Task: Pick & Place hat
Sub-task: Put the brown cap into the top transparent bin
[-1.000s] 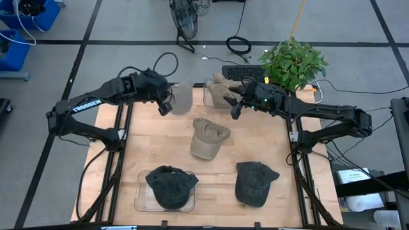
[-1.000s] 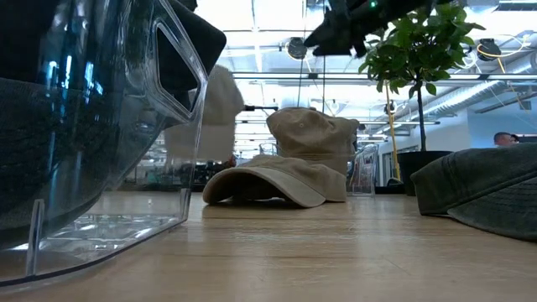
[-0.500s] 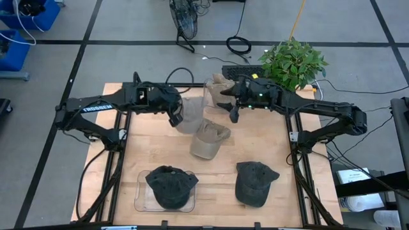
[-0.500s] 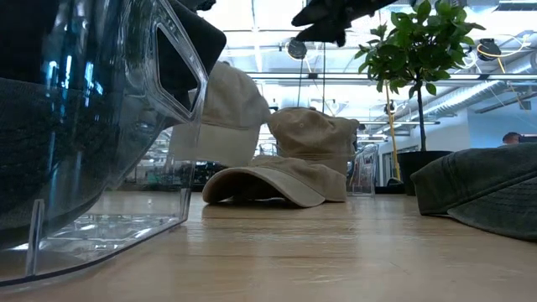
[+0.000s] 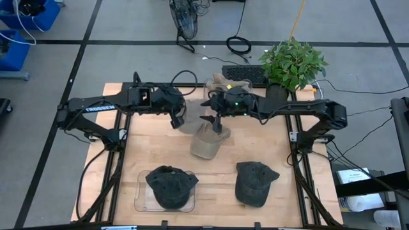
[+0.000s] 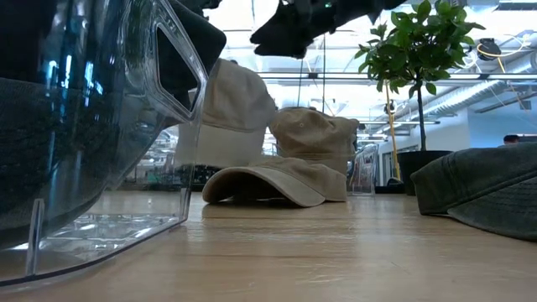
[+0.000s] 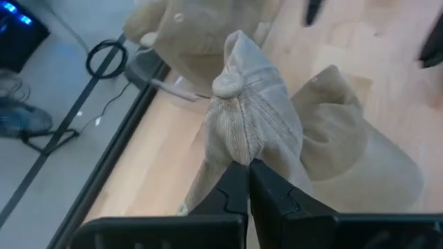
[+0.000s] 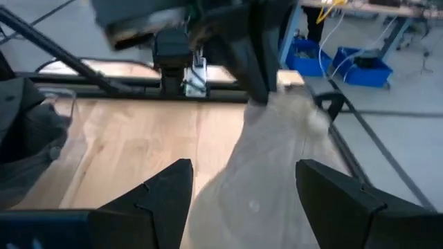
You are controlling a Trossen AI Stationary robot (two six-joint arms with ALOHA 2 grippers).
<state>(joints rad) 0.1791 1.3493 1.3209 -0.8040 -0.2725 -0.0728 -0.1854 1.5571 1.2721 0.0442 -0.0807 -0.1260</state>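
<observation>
My left gripper [image 5: 178, 119] is shut on a tan hat [image 5: 190, 119], carried above the table's far middle; this held hat [image 6: 231, 105] hangs high in the low view. My right gripper [image 5: 214, 120] is open and stands just right of it, above a second tan hat [image 5: 207, 141] that lies brim-down on the wood. In the right wrist view my open fingers [image 8: 166, 190] flank the tan cloth [image 8: 277, 149] without touching it. More tan hats [image 5: 222, 87] sit in a clear bin at the far edge. My left gripper [image 7: 248, 176] pinches the held hat's crown [image 7: 243, 149] between its two shut fingers, a little below the top button [image 7: 228, 84], on a bunched fold of cloth. The fingers come slanting down from the table's left. The hat is lifted clear and hangs slack.
A dark hat [image 5: 170, 186] sits in a clear tray [image 5: 142, 199] at the near left, and another dark hat [image 5: 255, 182] lies on the wood at the near right. A potted plant [image 5: 293, 62] stands at the far right corner. Bare wood shows between the tan and dark hats.
My left gripper has carried the tan hat from the far left toward the table's middle and slightly nearer, still shut on it. My right gripper has swung toward the table's left and a little nearer, coming close beside the held hat, over the lying tan hat.
</observation>
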